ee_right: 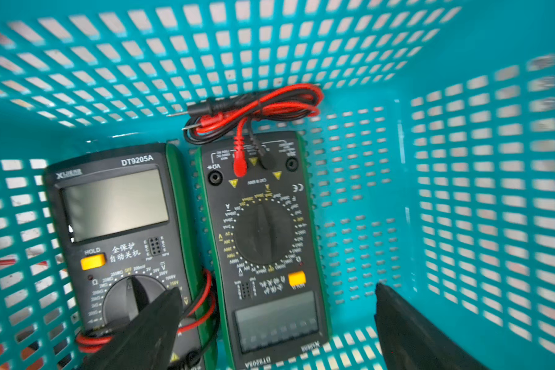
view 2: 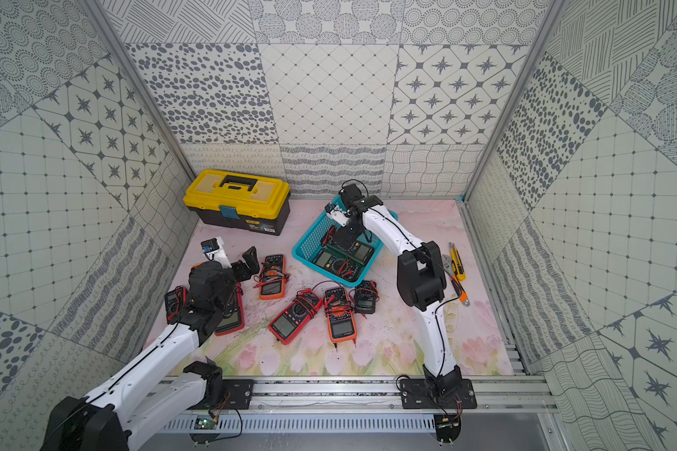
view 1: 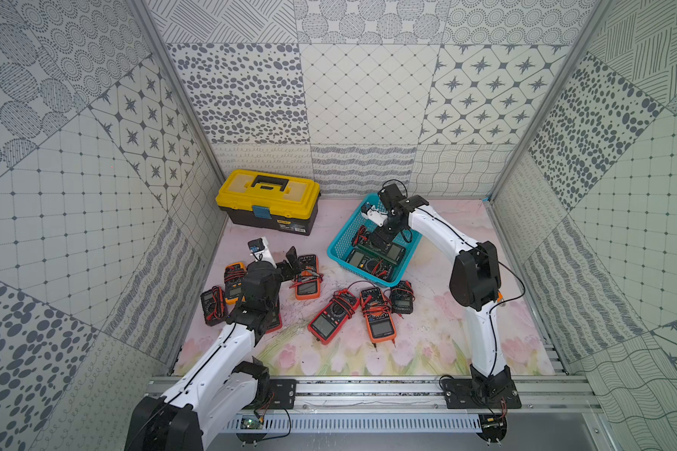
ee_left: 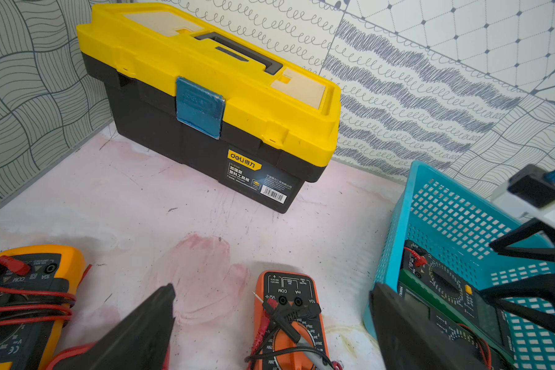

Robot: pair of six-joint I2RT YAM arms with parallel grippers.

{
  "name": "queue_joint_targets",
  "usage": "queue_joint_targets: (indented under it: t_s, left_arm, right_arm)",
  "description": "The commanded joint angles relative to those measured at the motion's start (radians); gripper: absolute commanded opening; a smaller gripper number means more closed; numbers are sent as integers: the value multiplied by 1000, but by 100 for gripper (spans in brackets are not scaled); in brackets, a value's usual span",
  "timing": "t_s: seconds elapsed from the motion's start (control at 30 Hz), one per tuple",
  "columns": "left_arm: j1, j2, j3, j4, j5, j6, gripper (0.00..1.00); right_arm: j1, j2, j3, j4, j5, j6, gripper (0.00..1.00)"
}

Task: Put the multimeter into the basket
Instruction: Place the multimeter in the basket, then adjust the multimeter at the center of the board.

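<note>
**Pink floral surface (view 1: pixel 427 343): two meters in, orange one next**

Grey patterned tile walls (view 1: pixel 368 97) all round. Rectangular turquoise mesh plastic basket (view 1: pixel 352 269) on the right arm's side, two green-edged black multimeters (ee_right: pixel 263 230) flat inside, side by side. Right gripper (ee_right: pixel 276 290) low over them, spread wide, holding nothing. Left gripper (ee_left: pixel 271 288) equally wide, empty, poised over orange-cased multimeter (ee_left: pixel 289 320) just beside basket, long axis straight ahead between the jaws. Left arm nearer; probably its pick
</note>
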Motion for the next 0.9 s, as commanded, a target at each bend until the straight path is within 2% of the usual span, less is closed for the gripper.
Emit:
queue_joint_targets:
  t_s: [0.0,0.2,0.37,0.63,0.7,0.87]
  left_arm:
    - [-4,-9,25,2,17,-7,99]
    - [-4,1,31,-6,18,-17,99]
    - [-4,16,43,-34,11,-59,99]
    - [-3,41,72,-123,-42,-78,99]
    - [-4,40,85,-190,-56,-101,99]
    - [-3,79,179,-509,-95,-220,99]
  right_arm:
    - [26,-106,-100,154,133,92,99]
    - [80,-275,-317,302,302,299,98]
    - [115,-406,-475,344,347,506,98]
    - [170,-572,-688,314,403,839,98]
    - [180,-601,-723,296,411,887,98]
    - [189,-650,-783,295,443,941,98]
